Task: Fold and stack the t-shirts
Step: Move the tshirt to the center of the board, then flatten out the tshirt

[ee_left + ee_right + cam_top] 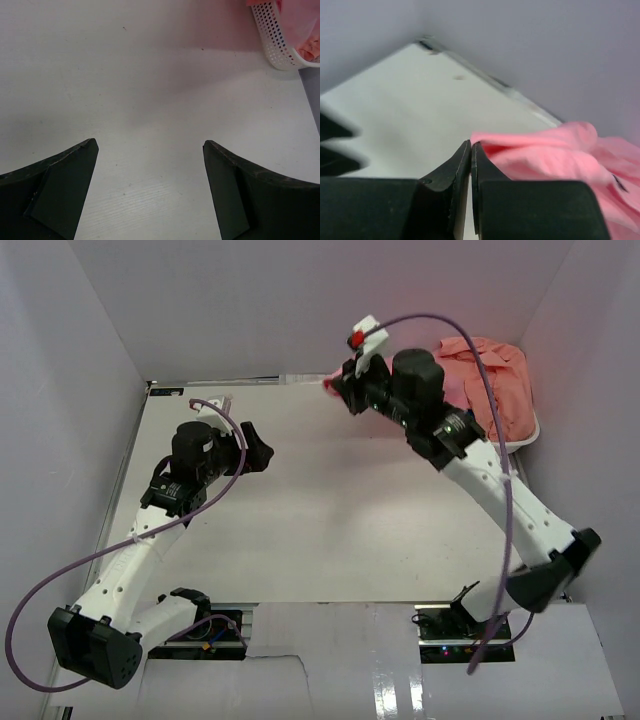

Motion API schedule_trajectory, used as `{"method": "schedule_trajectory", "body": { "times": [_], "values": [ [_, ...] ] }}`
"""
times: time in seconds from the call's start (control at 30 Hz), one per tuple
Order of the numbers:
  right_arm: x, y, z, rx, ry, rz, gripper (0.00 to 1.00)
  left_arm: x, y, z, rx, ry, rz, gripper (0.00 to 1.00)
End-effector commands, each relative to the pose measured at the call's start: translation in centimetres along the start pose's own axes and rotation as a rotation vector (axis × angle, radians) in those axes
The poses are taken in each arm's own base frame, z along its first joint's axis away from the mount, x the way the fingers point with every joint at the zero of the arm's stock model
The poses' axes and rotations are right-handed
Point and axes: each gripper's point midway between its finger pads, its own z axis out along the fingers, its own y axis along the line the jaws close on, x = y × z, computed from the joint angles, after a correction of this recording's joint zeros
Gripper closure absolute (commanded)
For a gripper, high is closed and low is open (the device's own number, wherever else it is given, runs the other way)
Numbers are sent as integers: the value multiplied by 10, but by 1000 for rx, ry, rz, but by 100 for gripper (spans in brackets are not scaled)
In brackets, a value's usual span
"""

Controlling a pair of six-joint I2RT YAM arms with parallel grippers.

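A pile of salmon-pink t-shirts (pixel 490 380) lies in the white basket (pixel 528 432) at the far right. My right gripper (pixel 336 390) is raised left of the basket near the back wall, shut on the edge of a pink t-shirt (pixel 555 155). In the right wrist view the jaws (pixel 471 144) are pressed together and the cloth trails off to the right of them. A bit of pink (pixel 328 385) shows at the tips in the top view. My left gripper (pixel 262 452) is open and empty over the bare table, fingers wide apart (pixel 150 145).
The white slotted basket (pixel 272 40) with pink cloth shows at the top right of the left wrist view. White walls enclose the table on the left, back and right. The table's back edge (pixel 470 65) runs just behind the right gripper.
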Motion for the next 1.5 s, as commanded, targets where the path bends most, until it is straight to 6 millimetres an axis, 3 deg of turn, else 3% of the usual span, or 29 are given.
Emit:
{"method": "schedule_trajectory", "body": {
  "times": [0.0, 0.03, 0.07, 0.1, 0.13, 0.17, 0.23, 0.3, 0.4, 0.57, 0.67, 0.8, 0.87, 0.9, 0.93, 1.03, 1.07, 1.1, 1.13, 1.27, 1.37, 1.47],
  "values": [
    [25, 70, -49, -234, 41, 6, 92, -9, -2, -7, 7, -34, 11, 2],
    [20, 78, -68, -270, 17, 33, 92, -11, -2, -8, 4, -41, 11, 2],
    [51, 84, -71, -281, 81, 87, 92, -12, 1, -9, -11, -50, 9, 2],
    [61, 87, -77, -288, 100, 118, 92, -14, 1, -11, -17, -59, 8, 2],
    [58, 85, -90, -282, 76, 129, 92, -15, 3, -12, -26, -66, 5, 2],
    [77, 84, -93, -267, 109, 138, 92, -18, 4, -16, -36, -85, 1, 2],
    [78, 63, -100, -149, 96, 131, 92, -25, 13, -21, -91, -123, -7, 2],
    [84, 38, -100, -26, 118, 110, 92, -31, 18, -28, -125, -161, -16, 2],
    [103, 22, -92, 46, 206, 112, 92, -33, 20, -32, -138, -181, -16, 2],
    [172, 3, -70, 188, 410, 130, 92, -29, 21, -25, -137, -154, -9, 2],
    [198, -27, -60, 306, 471, 155, 92, -23, 20, -18, -128, -120, -4, 2],
    [214, -95, -51, 497, 514, 202, 92, -17, 23, -11, -137, -86, -3, 2],
    [207, -120, -50, 558, 497, 222, 92, -15, 24, -9, -140, -75, -5, 2],
    [220, -122, -50, 559, 550, 230, 87, -15, 23, -9, -139, -73, -5, 2],
    [213, -124, -48, 563, 554, 242, 59, -13, 24, -8, -138, -68, -2, 2],
    [239, -112, -52, 538, 685, 238, 49, -12, 24, -6, -141, -59, -2, 2],
    [257, -99, -55, 497, 729, 216, 41, -12, 24, -6, -138, -56, -2, 2],
    [258, -91, -58, 473, 721, 201, 32, -11, 23, -5, -135, -53, -2, 2],
    [260, -84, -54, 451, 692, 189, 10, -10, 23, -4, -132, -47, -4, 2],
    [287, -34, -60, 268, 697, 151, 8, -7, 23, -1, -130, -30, -3, 2],
    [300, -26, -62, 254, 730, 134, 12, -7, 23, -1, -129, -29, -3, 2],
    [325, -16, -60, 230, 804, 123, 29, -6, 23, -1, -129, -28, -5, 2]
  ]
}}
